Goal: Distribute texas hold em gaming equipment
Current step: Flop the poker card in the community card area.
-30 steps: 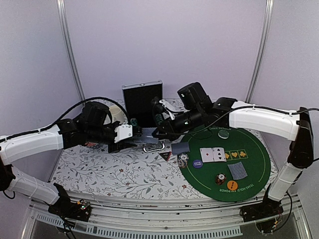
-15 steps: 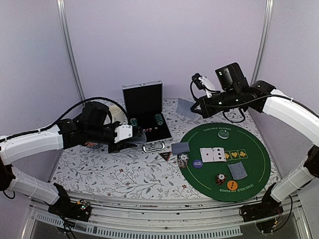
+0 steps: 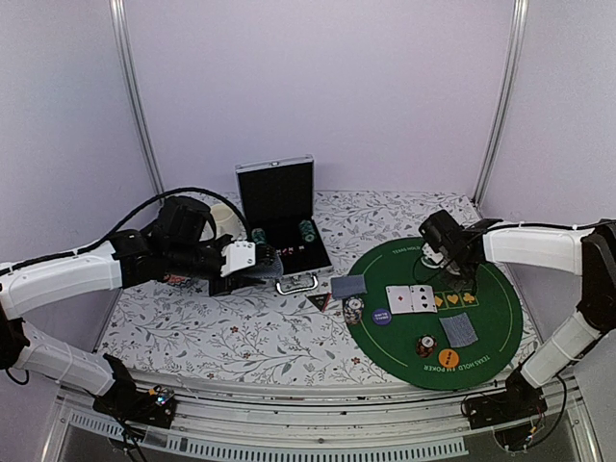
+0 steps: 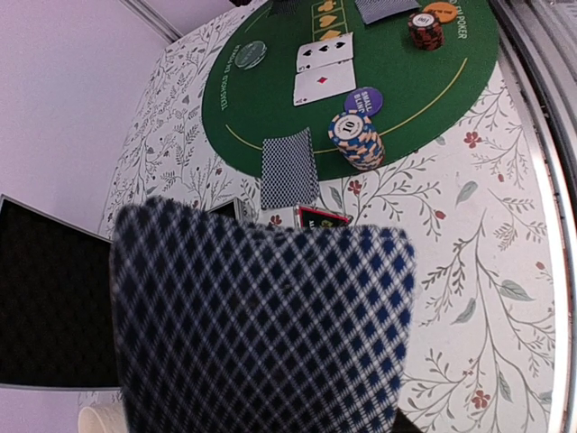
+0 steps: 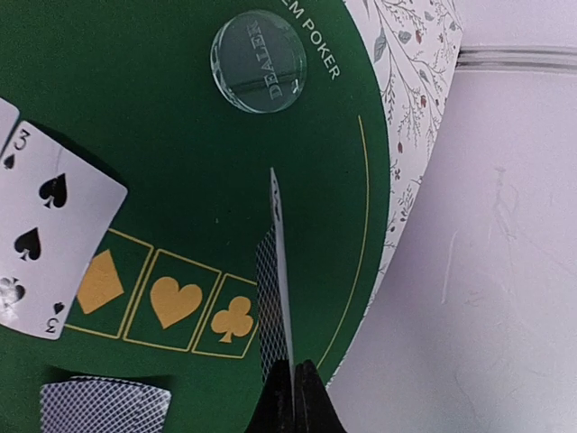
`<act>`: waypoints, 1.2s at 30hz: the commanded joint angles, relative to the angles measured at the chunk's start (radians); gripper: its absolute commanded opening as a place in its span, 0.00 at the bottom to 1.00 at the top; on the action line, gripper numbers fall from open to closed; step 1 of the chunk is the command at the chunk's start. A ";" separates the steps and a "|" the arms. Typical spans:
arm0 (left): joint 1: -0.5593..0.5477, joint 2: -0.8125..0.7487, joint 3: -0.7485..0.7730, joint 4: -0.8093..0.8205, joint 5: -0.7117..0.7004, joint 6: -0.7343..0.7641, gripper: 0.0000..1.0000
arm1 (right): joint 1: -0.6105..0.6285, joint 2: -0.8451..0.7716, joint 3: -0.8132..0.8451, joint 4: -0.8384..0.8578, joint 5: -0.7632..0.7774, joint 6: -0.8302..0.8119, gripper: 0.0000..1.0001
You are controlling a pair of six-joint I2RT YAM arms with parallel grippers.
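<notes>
The right gripper [image 5: 290, 390] pinches a playing card [image 5: 279, 262] edge-on above the green poker mat [image 5: 162, 135], while the left gripper [image 3: 252, 262] clasps blue-checked cards [image 4: 261, 334].

Deck [image 4: 261, 325] and single card [image 5: 268, 298] are held; face-up cards [image 3: 411, 298], chips [image 3: 424, 344] lie on green mat [image 3: 500, 318].

Poker mat [image 3: 496, 322] on worktop [image 3: 221, 332] right side; open case [image 3: 284, 207] behind-left of it. On mat: face-up cards [image 3: 411, 299] centre, dealer button [image 5: 259, 61] behind them, chip stack [image 3: 355, 308] at left edge.
</notes>
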 commanded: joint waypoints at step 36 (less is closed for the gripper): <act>-0.009 -0.014 0.009 0.012 0.002 0.003 0.37 | -0.023 0.040 -0.244 0.267 -0.212 -0.361 0.02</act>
